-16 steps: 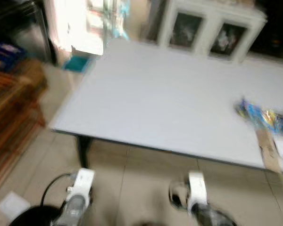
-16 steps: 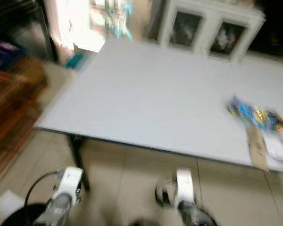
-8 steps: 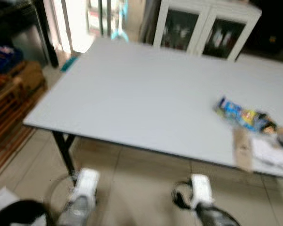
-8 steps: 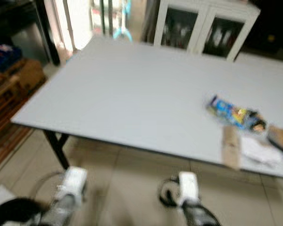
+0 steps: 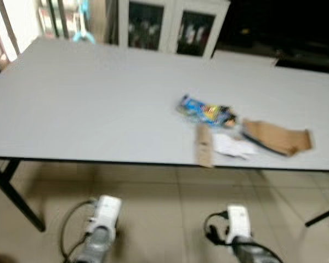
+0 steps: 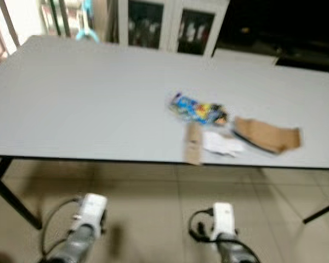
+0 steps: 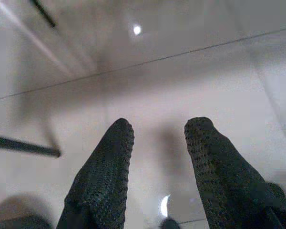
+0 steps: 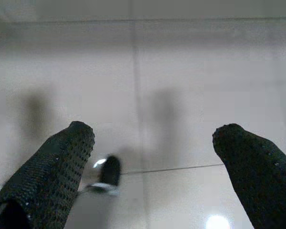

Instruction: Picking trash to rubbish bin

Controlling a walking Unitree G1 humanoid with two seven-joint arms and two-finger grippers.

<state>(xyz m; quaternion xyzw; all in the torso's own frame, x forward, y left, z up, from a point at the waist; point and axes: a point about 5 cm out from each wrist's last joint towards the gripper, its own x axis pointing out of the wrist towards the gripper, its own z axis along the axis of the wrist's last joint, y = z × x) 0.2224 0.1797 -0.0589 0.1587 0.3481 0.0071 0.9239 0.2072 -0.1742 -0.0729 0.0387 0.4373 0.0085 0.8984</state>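
Left eye view and right eye view together show a wide grey table (image 5: pixel 88 104) with a white glass-fronted cabinet (image 5: pixel 164 27) behind it. Compared with a second ago the whole picture has slid — the trash that sat at the far right edge of the frame now lies right of centre, so the robot has turned or stepped toward it; the things themselves have not moved on the table.

Going left to right along the near edge: a colourful snack wrapper (image 5: pixel 206 112), a narrow brown cardboard strip (image 5: pixel 203 144) reaching to the table's front edge, a crumpled white paper (image 5: pixel 232 146) just beside it, and a flat brown paper bag (image 5: pixel 277 137) furthest right. These pieces lie close together, some touching.

Both arms hang low over the tiled floor (image 5: pixel 159 208), short of the table. The left gripper (image 7: pixel 157 143) has its fingers parted with a moderate gap, nothing between them. The right gripper (image 8: pixel 152 143) is spread wide, also empty.

No rubbish bin can be made out here. Judging by this, the approach is nearly done and nothing has been picked yet; the next step is probably raising an arm to the nearest piece, likely the cardboard strip.
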